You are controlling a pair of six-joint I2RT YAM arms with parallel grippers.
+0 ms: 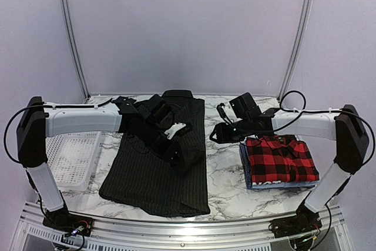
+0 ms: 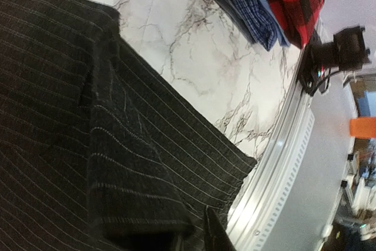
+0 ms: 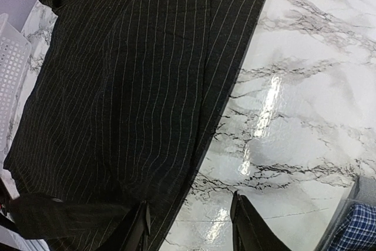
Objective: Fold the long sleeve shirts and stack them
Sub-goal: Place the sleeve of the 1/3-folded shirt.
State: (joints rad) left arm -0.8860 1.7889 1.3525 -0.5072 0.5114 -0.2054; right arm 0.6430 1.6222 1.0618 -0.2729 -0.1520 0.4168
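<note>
**Right hand open at shirt's edge; left hand's grip unclear**

Right gripper [image 3: 191, 230]: fingers [image 3: 141, 230] stand well apart and hold nothing. In the right wrist view one finger hangs over the right-hand border of the black pinstriped shirt [image 1: 147, 174], the other over bare marble table [image 1: 226, 174]. Cannot tell whether either tip touches down.

Left gripper [image 1: 179, 158]: low over the middle of the black shirt, toward its right half. In the left wrist view only dark finger stubs show at the bottom edge, lost against the dark cloth. A doubled flap of pinstripe runs up to them. Cannot tell whether the jaws are apart or pinching the cloth.

Black shirt: laid out lengthwise at table centre, collar at the far end, hem toward the arm bases. Mostly flat, with a lengthwise fold line along its right side.

Red-and-black plaid shirt [image 1: 282, 158]: folded into a neat rectangle on the right, stacked on the folded blue shirt [image 1: 244, 166], whose edges show beneath it.

White mesh basket [image 1: 70, 157]: on the left, beside the black shirt.
</note>
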